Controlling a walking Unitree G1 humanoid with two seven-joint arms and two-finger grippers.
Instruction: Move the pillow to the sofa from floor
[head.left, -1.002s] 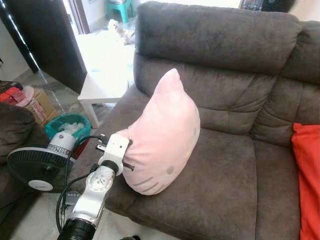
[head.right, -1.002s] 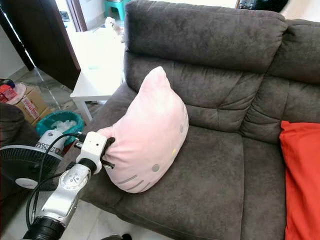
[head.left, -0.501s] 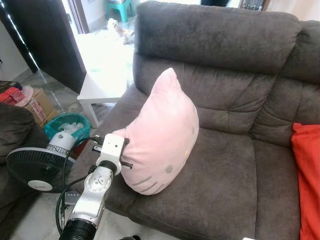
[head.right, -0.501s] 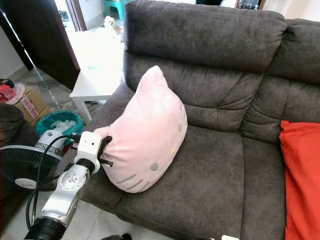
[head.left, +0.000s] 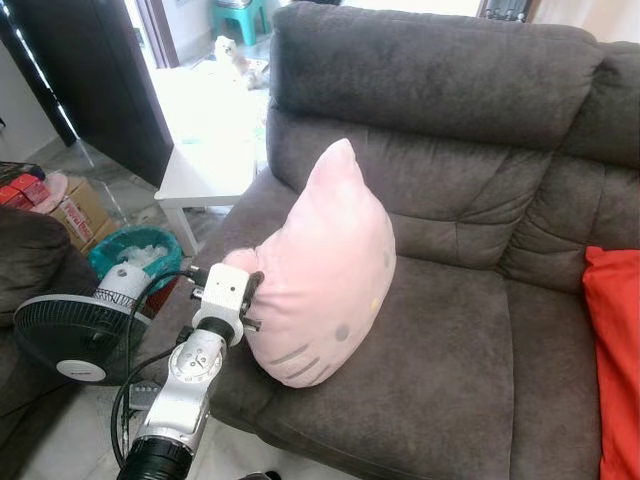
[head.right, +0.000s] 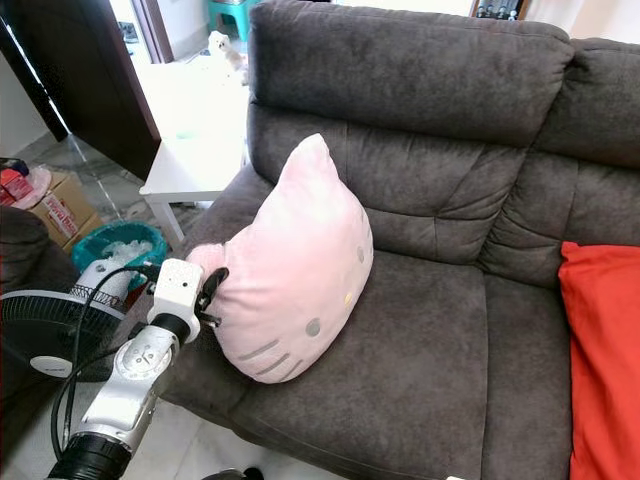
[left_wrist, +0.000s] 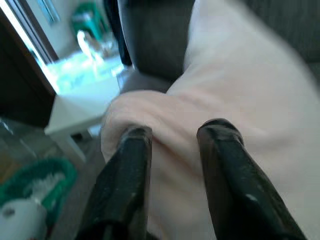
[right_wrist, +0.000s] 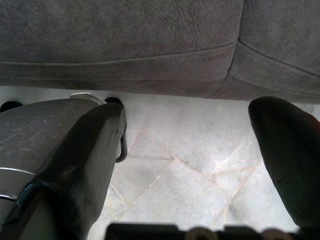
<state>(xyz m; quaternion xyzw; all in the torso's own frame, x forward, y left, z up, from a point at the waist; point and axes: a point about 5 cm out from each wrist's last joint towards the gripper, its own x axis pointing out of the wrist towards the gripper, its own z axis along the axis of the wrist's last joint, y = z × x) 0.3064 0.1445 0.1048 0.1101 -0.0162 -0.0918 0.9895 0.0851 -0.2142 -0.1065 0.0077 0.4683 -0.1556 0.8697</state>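
- the pink pillow stands upright on the seat of the grey sofa, leaning toward its backrest, near the sofa's left end.
- the left gripper has its two fingers open against the pillow's lower left corner; the fabric bulges between them.
- the right gripper hangs low with fingers spread wide, tiled floor between them and the sofa's underside just beyond.

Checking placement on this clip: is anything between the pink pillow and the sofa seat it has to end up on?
Nothing visible. The pink pillow already rests upright on the sofa seat, its corner touched by the open left gripper. The red cushion sits far to its right.
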